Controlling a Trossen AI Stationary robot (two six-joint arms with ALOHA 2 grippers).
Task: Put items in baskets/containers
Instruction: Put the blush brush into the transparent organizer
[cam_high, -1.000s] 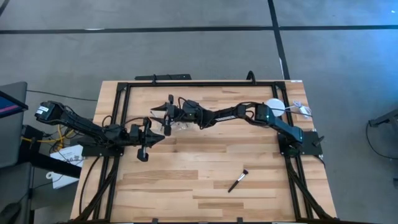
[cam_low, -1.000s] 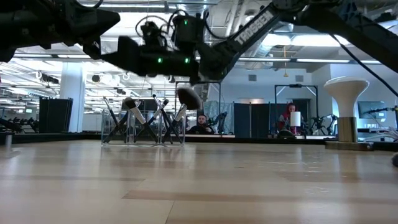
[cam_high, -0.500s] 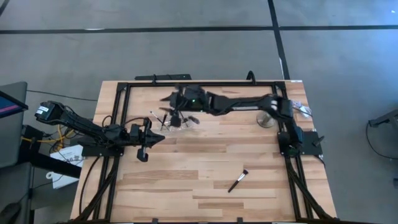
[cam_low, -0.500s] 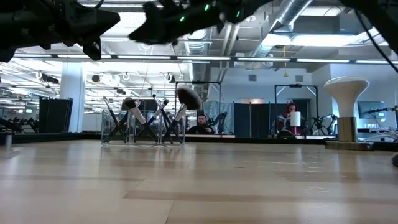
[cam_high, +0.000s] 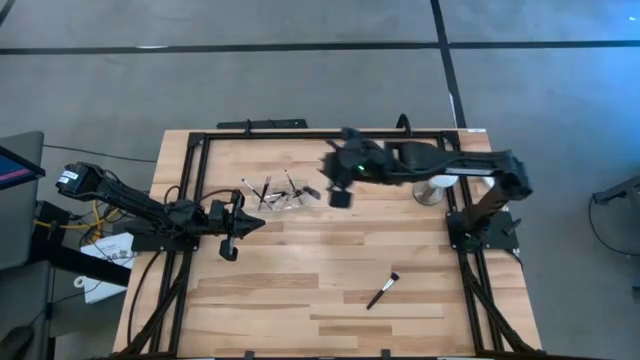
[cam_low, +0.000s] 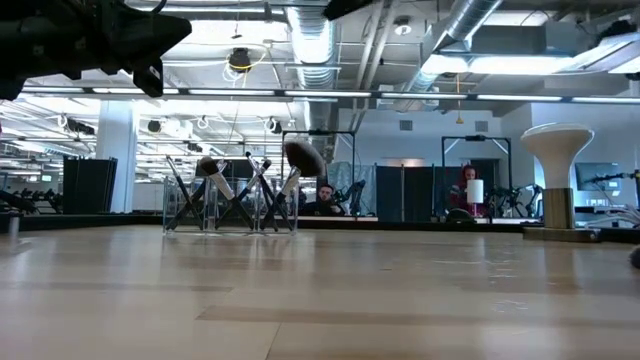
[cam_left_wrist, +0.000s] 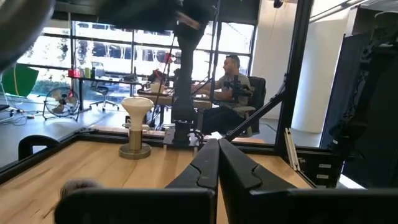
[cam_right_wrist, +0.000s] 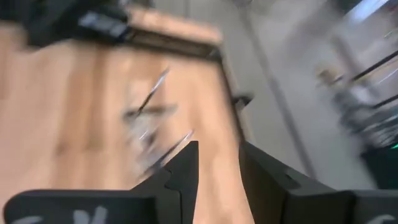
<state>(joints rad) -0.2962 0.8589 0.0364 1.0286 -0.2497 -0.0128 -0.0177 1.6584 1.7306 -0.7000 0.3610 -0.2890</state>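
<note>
Right tool (cam_high: 340, 195): carried high above the pale wooden desk (cam_high: 300, 290), its two dark fingers (cam_right_wrist: 186, 168) parted with a clear gap between them and nothing held. In the high view it hangs just beside the small clear plastic container (cam_high: 272, 197), on the side toward the white round ball on a stand (cam_high: 437, 182); the right arm stretches from its base near that ball across the far part of the desk. The right wrist view is smeared, showing only faint streaks where the container stands.

Left tool (cam_high: 238, 222): held over the near-left part of the desk, near the container and on the side away from the black frame rail at the far edge. Its two dark fingers (cam_left_wrist: 211, 171) are pressed together with no gap and grip nothing.

The clear container (cam_low: 230, 210) stands on the far half of the desk. In the low view several slim dark-handled makeup brushes (cam_low: 250, 190) lean crossed inside it, bristles up, among them one with a larger fluffy dark head (cam_low: 303, 157) and one with a smaller dark head (cam_low: 208, 167). Their exact count cannot be told.

One further dark makeup brush with a pale tip (cam_high: 382, 290) lies flat and slanted on the desk, well apart from the container, toward the near-right corner.

Beyond the desk, a seated person (cam_left_wrist: 233, 90) shows in the room.
</note>
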